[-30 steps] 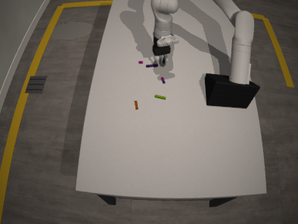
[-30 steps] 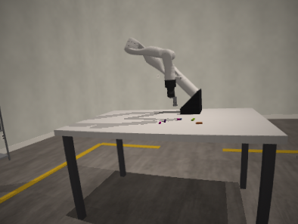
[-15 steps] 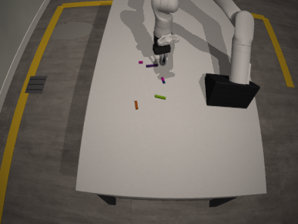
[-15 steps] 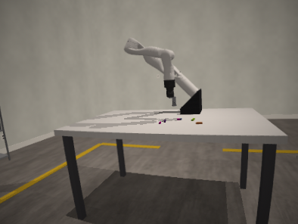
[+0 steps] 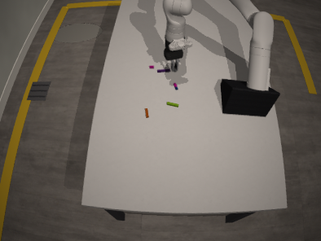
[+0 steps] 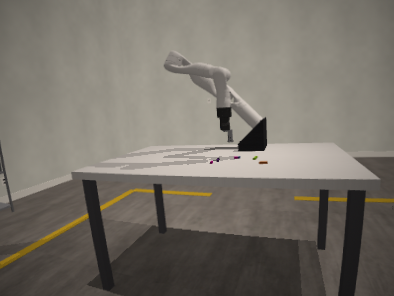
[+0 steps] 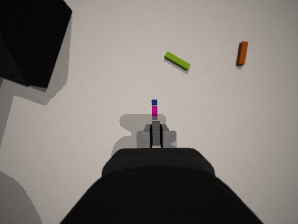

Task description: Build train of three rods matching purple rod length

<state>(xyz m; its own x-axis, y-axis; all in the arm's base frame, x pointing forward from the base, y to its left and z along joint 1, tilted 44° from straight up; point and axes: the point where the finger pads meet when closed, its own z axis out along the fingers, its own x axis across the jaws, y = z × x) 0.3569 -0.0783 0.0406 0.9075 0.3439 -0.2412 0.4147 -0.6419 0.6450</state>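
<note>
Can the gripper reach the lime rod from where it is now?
Probably yes, but not yet: the gripper is shut on a grey rod. The lime rod lies flat with open table around it, apart from the orange rod and the magenta-blue pair.
</note>
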